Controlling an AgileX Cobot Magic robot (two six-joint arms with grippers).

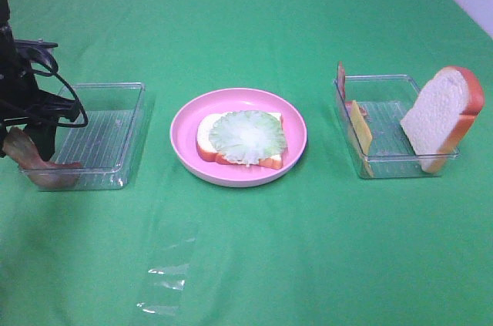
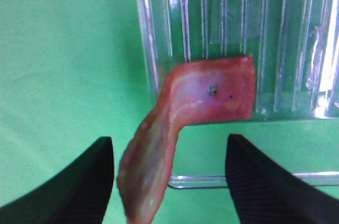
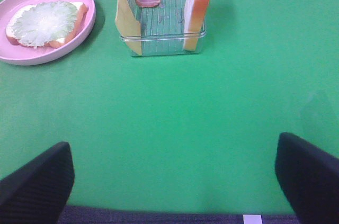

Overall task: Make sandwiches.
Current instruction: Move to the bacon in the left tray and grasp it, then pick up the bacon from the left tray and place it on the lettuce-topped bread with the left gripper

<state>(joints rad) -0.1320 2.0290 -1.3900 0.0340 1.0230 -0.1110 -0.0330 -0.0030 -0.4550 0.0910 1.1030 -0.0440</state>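
The right gripper point(image 3: 172, 140) hangs over the green cloth point(image 1: 308, 264), nearer than the pink plate point(image 1: 185, 149), with its jaws spread wide. A scrap of clear film point(image 1: 166, 280) lies in front of the plate, slightly left. On the plate sits the sandwich point(image 1: 245, 141): 1 bread slice point(image 1: 206, 137) lying flat, long side running left to right, with 1 lettuce leaf point(image 1: 248, 133) face up on it.

Left of the plate, a bacon strip point(image 2: 212, 94) bends over the near corner of the left tray point(image 1: 115, 122). The left gripper point(image 2: 169, 138) straddles it, jaws apart, not pinching.

Right of the plate, the right tray point(image 1: 385, 122) holds a cheese slice point(image 1: 360, 135), another bacon piece point(image 1: 340, 75) and a spare bread slice point(image 1: 439, 114) standing on edge.
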